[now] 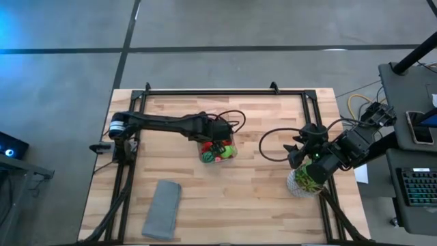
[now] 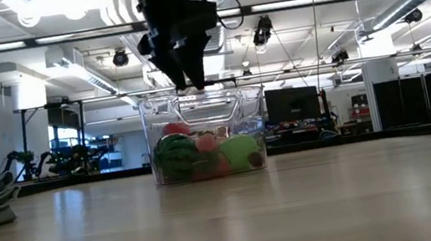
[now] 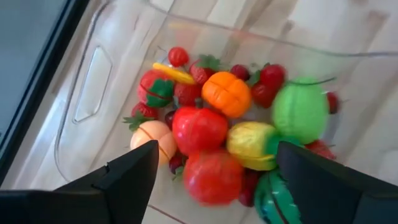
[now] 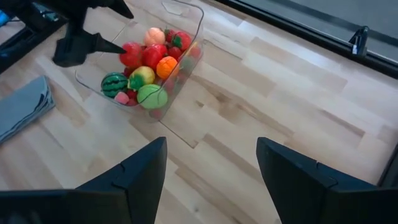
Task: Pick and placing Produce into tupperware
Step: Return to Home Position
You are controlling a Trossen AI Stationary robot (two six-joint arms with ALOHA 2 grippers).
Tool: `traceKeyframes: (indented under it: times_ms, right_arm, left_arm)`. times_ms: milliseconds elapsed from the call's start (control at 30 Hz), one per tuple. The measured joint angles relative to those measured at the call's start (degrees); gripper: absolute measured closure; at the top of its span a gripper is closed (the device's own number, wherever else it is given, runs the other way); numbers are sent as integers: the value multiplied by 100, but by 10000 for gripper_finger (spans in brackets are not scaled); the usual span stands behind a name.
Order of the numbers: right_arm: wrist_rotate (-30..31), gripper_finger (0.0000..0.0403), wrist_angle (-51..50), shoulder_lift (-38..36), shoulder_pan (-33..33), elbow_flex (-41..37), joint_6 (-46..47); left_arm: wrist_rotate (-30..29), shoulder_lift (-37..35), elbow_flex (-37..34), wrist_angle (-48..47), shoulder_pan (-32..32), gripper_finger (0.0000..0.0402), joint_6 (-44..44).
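Produce: lying in tupperware, seeming light, slick; pinching across middles.
Left gripper: hovering above, jaws apart.
Right gripper: idling, high view's right, jaws apart.

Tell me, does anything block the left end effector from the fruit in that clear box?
Nothing visible. The left end effector hangs open just above the uncovered tupperware, the produce piled directly beneath. The right end effector waits by the potted plant.
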Motion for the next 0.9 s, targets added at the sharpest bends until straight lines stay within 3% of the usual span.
traceKeyframes:
  times_ms: [200, 300, 433, 533, 700, 900]
  right_arm:
    - [-27, 158, -5, 0, 0, 40, -144]
    - [-429, 156, -10, 0, -2, 162, -679]
    - [-746, 159, 89, -5, 20, 376, -485]
    - [-712, 161, 910, -32, 204, 355, -1367]
    - [-627, 158, 2977, -424, 199, -57, -3002]
    - [-494, 163, 3878, -1755, 171, -1497, -2920]
  left_arm:
    - [26, -474, 281, -18, -252, 88, 47]
    - [24, -896, 294, -45, -346, 88, 26]
    - [30, -1541, 199, 111, -464, 88, -965]
    - [533, -1980, -128, 1199, -662, 88, -212]
    - [2546, -2611, -1537, 3898, -608, 88, 586]
    - [2779, -3363, -3674, 6198, -547, 88, 53]
